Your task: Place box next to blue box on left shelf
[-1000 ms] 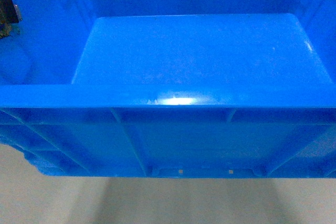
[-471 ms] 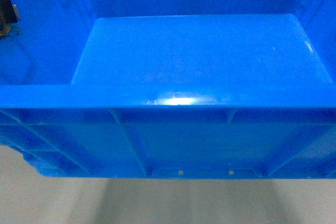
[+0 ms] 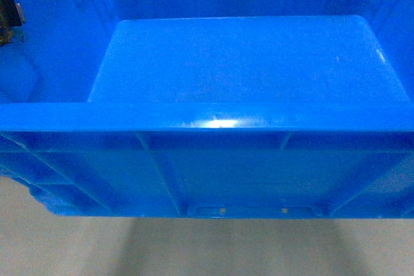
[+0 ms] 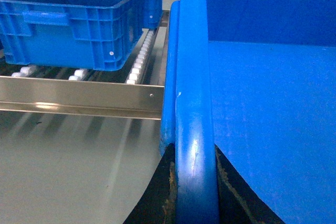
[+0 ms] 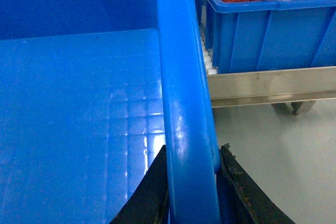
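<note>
Pale floor lies beneath the box point(image 3: 239, 159), filling the head view, its rims clamped by the left end effector point(image 4: 195, 182) and right end effector point(image 5: 191, 182). At upper left, the left shelf point(image 4: 139, 64) carries the blue box point(image 4: 73, 24); a low front edge could snag its metal lip.

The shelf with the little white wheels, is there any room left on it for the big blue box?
Yes. On the left shelf a bare lane of white rollers runs between the parked blue crate and the held box. Left of it is crowded with crates. On the other side, the crate of red things sits close, leaving a thin roller strip.
</note>
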`<state>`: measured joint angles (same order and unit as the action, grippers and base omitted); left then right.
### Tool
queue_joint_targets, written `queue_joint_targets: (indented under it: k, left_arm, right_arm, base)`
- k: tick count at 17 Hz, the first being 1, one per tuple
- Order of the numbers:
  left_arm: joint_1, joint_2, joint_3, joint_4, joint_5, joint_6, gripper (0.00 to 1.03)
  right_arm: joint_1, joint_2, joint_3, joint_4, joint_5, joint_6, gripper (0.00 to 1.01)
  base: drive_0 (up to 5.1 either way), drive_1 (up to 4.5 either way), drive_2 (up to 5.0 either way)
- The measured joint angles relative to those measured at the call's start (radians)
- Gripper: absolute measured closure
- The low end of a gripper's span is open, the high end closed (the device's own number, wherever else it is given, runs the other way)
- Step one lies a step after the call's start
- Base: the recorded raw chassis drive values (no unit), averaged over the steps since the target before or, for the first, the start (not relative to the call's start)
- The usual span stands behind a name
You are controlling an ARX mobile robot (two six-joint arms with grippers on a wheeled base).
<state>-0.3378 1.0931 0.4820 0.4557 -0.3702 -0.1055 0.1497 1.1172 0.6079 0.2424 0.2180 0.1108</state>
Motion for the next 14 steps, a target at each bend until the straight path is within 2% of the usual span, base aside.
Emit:
queue_joint_targets:
  k: [14]
  left_arm:
    - [0.0,0.0,0.0,0.0,0.001,0.0,0.92]
  right_arm:
    - [0.0,0.0,0.0,0.002,0.002,0.0,0.83]
  base:
    - [0.0,4.11,-4.0]
